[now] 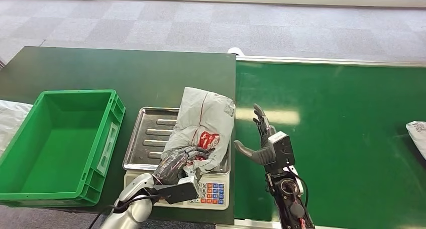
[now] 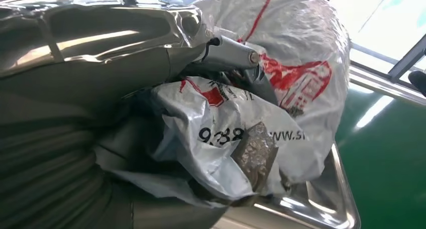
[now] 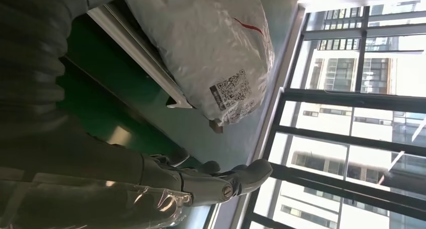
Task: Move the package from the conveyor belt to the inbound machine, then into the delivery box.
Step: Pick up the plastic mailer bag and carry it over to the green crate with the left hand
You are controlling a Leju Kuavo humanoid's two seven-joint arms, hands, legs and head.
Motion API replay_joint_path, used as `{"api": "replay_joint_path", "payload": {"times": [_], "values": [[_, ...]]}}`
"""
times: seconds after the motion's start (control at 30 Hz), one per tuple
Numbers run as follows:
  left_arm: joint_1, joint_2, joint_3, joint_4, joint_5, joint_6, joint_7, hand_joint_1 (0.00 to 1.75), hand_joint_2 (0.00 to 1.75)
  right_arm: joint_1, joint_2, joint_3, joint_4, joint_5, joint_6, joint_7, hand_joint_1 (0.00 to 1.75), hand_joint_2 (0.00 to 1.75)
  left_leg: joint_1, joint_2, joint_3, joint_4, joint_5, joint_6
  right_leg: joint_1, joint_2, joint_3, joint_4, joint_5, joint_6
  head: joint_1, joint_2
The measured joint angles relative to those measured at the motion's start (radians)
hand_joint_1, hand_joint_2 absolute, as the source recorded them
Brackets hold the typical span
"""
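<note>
Grey plastic package (image 1: 206, 126) lies on the scale tray (image 1: 145, 138), gripped by the left hand (image 1: 176, 163); right hand (image 1: 261, 141) spread empty beside it.

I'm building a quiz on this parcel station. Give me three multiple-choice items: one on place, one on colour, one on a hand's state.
1. Where does the package lie?
A. on the scale tray
B. in the crate
C. on the belt

2. What colour is the crate?
A. blue
B. green
C. grey

3. What is the right hand doing?
A. holding the package
B. pressing the scale keys
C. open above the conveyor belt

Key: 1 A, the package rests on the steel tray, gripped by the left hand; 2 B, its walls are green; 3 C, its fingers are spread, holding nothing.
</note>
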Motion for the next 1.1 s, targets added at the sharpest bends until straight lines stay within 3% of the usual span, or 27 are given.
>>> {"api": "replay_joint_path", "payload": {"times": [0.53,0.87,1.03,1.1], "values": [[-0.012,-0.004,0.002,0.008,0.024,0.024,-0.019,1.75,1.75,0.009,0.000,-0.011,-0.007,-0.002,0.002,0.001,0.00,1.75,0.000,0.000,-0.004,0.000,-0.001,0.000,0.000,0.000,-0.004,0.000,0.000,0.000,0.000,0.000],[0.034,-0.021,0.030,-0.019,0.144,0.301,-0.119,1.75,1.75,0.023,0.006,-0.033,-0.030,-0.033,0.012,-0.002,0.00,1.75,0.000,0.001,-0.012,0.000,0.000,0.000,0.000,0.001,-0.012,0.000,0.000,0.000,0.000,0.000],[0.044,-0.037,0.050,-0.092,0.344,0.610,-0.260,1.75,1.75,0.015,0.012,-0.036,-0.027,-0.061,0.010,-0.015,0.00,1.75,0.000,0.001,-0.014,0.000,0.000,0.000,0.000,0.001,-0.015,0.000,0.000,0.000,0.000,0.000],[0.047,-0.042,0.066,-0.132,0.375,0.690,-0.268,1.75,0.87,0.014,0.016,-0.035,-0.026,-0.069,0.005,-0.019,0.00,1.75,0.000,0.001,-0.015,0.000,0.000,0.000,0.000,0.001,-0.015,0.000,0.000,0.000,0.000,0.000]]}}
